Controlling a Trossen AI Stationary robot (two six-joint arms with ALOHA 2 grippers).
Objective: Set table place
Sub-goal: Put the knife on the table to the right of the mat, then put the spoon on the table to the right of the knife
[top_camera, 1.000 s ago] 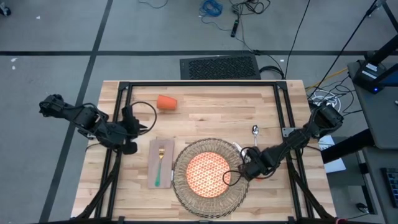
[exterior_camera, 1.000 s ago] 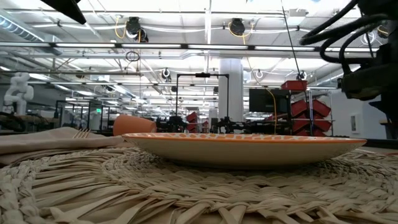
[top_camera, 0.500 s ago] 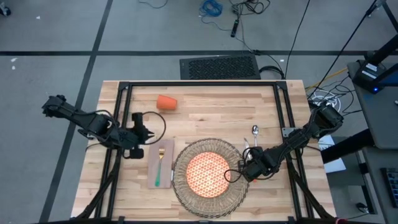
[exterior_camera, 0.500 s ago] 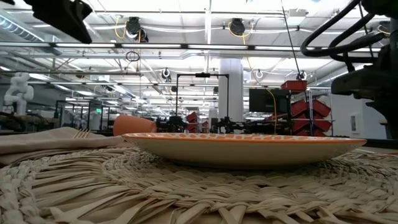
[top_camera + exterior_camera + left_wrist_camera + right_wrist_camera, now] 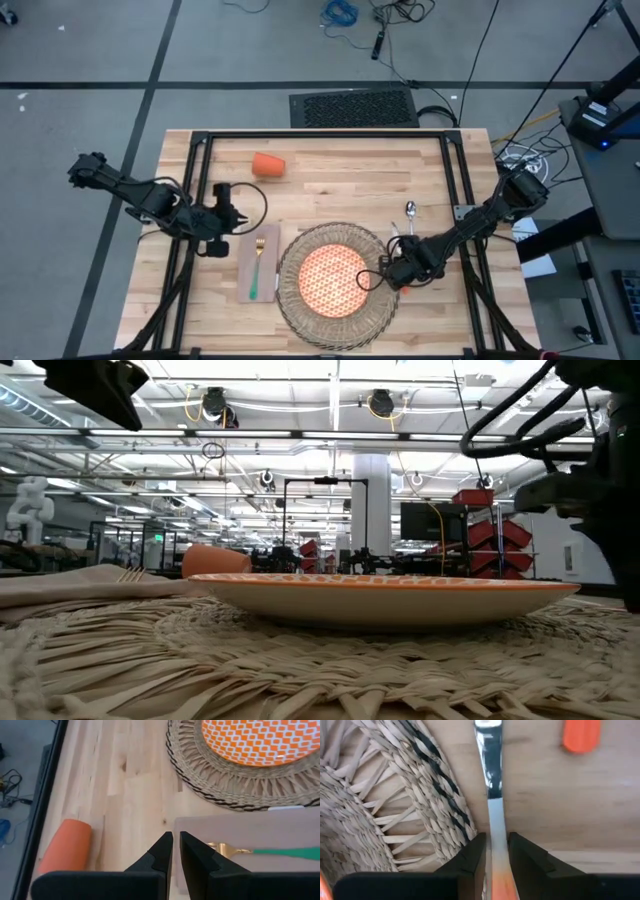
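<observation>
L gripper (image 5: 232, 213) has swung in from the table (image 5: 330, 170) edge, jaws nearly shut, empty; napkin (image 5: 255, 264) w/ fork (image 5: 257, 268) just ahead. R gripper (image 5: 493, 851) pinches knife (image 5: 490, 785) handle; placemat (image 5: 395, 800) rim touching alongside, plate (image 5: 333, 279) beyond.

Bare table (image 5: 340, 180) beyond placemat (image 5: 290, 300)

black floor mat (image 5: 353, 108), loose cables (image 5: 345, 14) beyond.
</observation>
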